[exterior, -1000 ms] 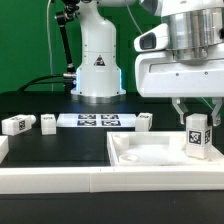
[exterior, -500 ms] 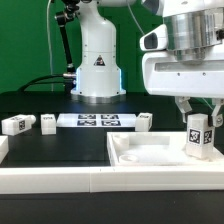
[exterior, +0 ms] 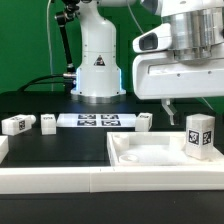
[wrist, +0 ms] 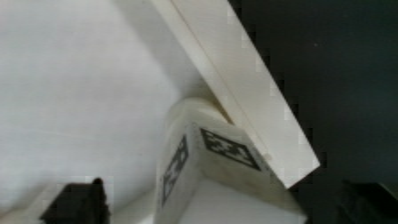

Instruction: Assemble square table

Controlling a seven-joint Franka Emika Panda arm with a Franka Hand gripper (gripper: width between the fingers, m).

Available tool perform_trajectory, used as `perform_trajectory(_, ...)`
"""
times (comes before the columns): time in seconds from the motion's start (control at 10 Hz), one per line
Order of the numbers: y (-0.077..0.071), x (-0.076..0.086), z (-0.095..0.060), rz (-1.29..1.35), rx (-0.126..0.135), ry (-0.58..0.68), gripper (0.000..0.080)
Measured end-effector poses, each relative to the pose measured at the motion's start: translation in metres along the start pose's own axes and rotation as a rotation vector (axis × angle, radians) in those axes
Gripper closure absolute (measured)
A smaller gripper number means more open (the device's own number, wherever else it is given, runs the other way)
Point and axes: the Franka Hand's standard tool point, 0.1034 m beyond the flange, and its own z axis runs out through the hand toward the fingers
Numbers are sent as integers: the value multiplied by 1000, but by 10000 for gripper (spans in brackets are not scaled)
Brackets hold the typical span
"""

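The square table's white slab (exterior: 150, 156) lies at the front on the exterior view's right. One white tagged leg (exterior: 199, 137) stands upright in its near right corner. My gripper (exterior: 193, 104) hangs just above that leg, open and empty. In the wrist view the leg (wrist: 228, 165) rises between my two dark fingertips (wrist: 71, 201), which do not touch it, with the slab's raised edge (wrist: 231, 70) running past it. Three more legs lie on the black table: two on the left (exterior: 14, 124) (exterior: 47, 122) and one in the middle (exterior: 144, 122).
The marker board (exterior: 97, 121) lies flat between the loose legs. The arm's white base (exterior: 97, 65) stands behind it. A long white rail (exterior: 55, 180) runs along the front edge, with a short white end piece (exterior: 3, 150) at the left.
My gripper has opened and let go of the upright leg. The leg stays standing in the slab's corner.
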Motion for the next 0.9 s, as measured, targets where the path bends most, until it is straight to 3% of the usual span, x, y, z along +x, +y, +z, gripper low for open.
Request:
perform_trajectory(0.1,0,0,0,-82,-3,1,152)
perform_trajectory(0.3,-3,-4,1,-355,-67,22,151)
perform_trajectory(0.4,-4,-4,1,-469,-80,22,151)
perform_trajectory(0.9,-2,-2,1,-915,-87,6,151)
